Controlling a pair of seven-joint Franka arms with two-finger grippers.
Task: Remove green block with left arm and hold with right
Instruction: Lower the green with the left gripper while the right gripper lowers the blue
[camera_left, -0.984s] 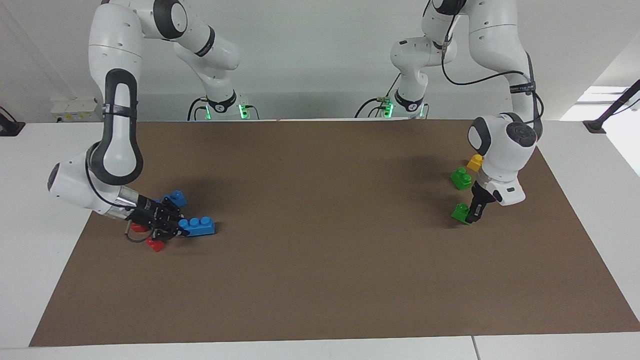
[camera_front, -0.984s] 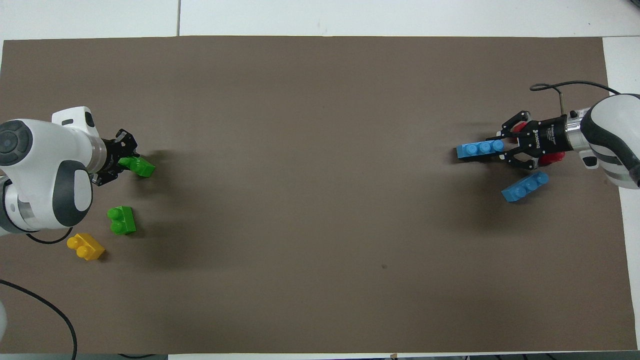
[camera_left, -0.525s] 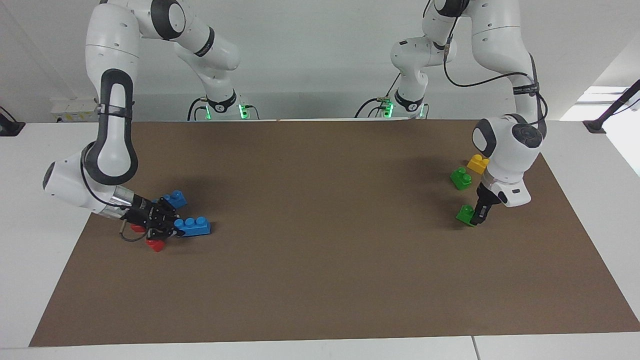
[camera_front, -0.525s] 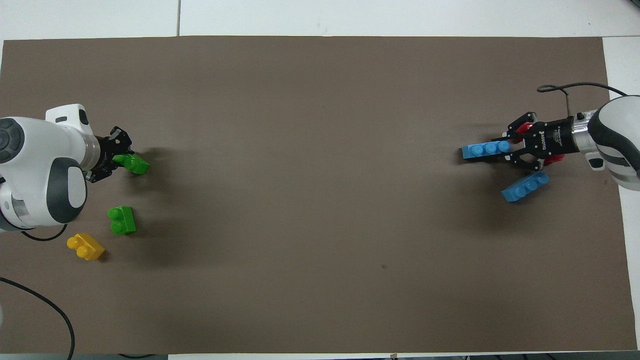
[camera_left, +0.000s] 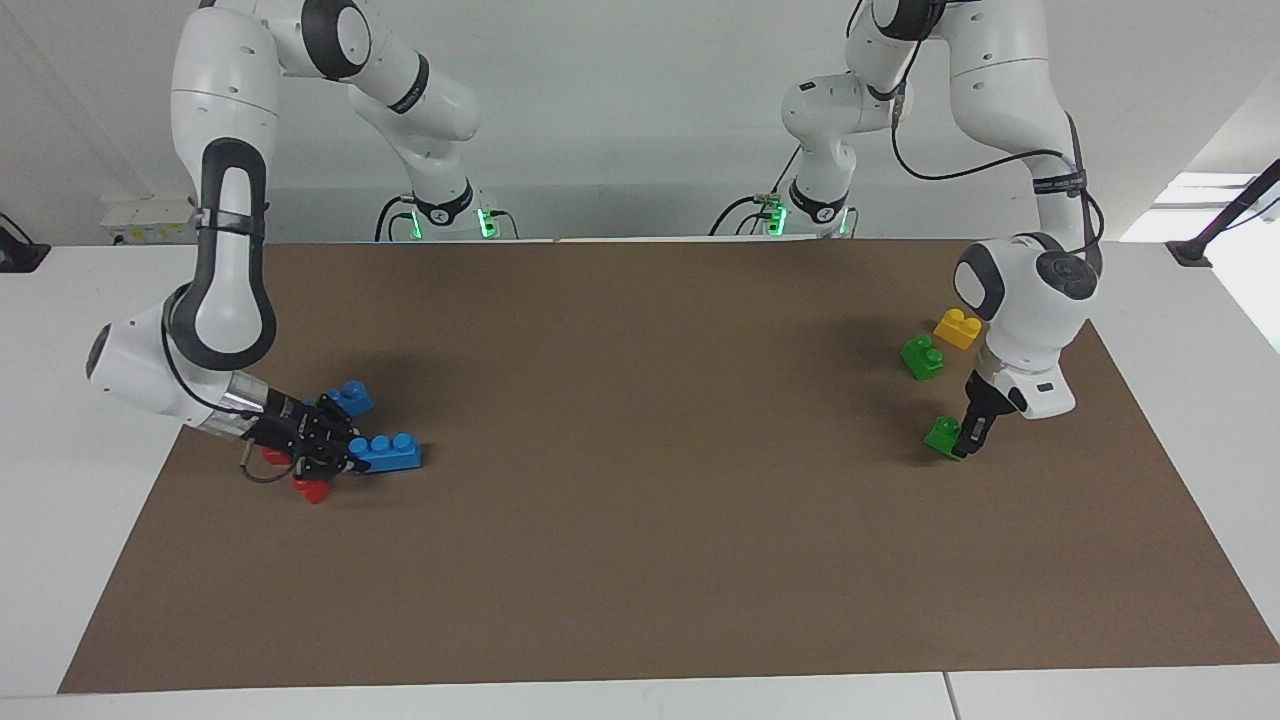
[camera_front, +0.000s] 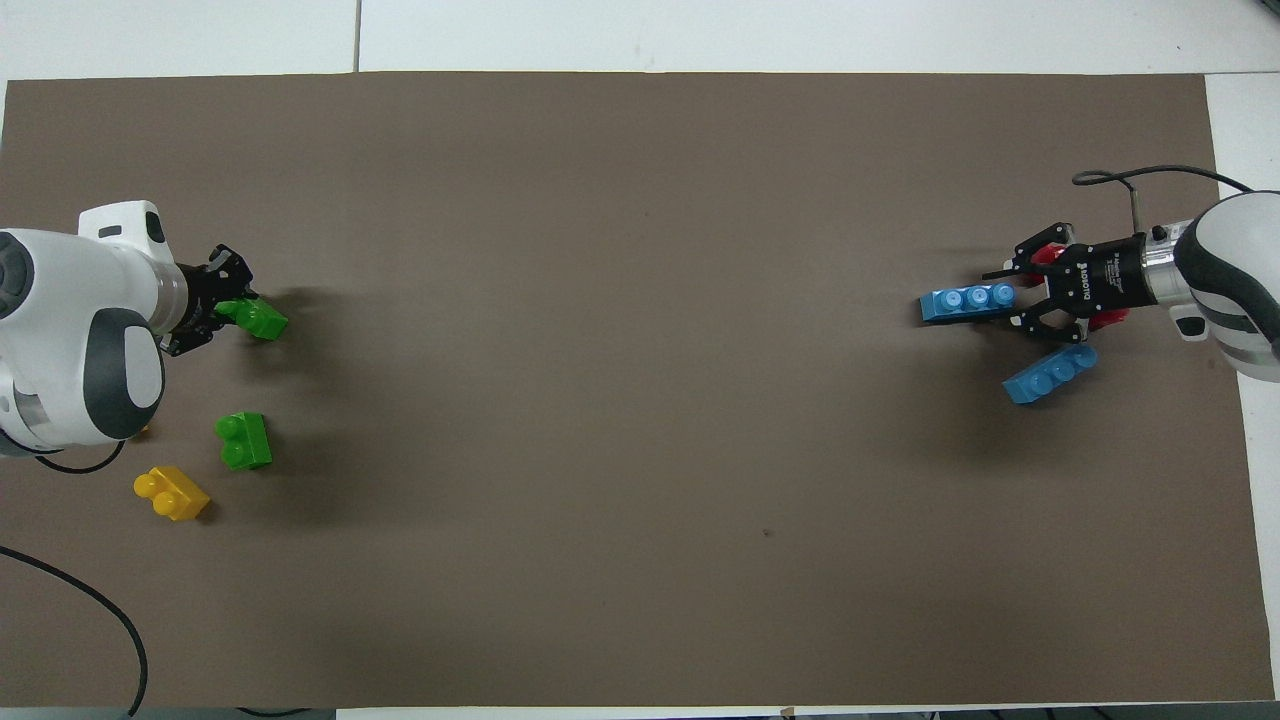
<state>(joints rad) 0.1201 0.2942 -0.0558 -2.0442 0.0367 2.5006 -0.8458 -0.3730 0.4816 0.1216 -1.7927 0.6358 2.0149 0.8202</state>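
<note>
Near the table edge at the left arm's end, the left gripper (camera_left: 968, 436) is pinching the small bright green plastic two-stud block (camera_left: 943, 435) low over the brown mat (camera_left: 640, 560). At the opposite edge the right gripper (camera_left: 335, 452) is opening by a blue plastic three-stud brick (camera_left: 386, 452). I think a slow, straight lift is best, keeping the pinch firm.

We make out one piece of lettering: white print on the black body of the right gripper (camera_front: 1030, 297) in the overhead view, likely "ROBOTIQ". The band on the left arm (camera_left: 1062, 183) carries print too small to read.
</note>
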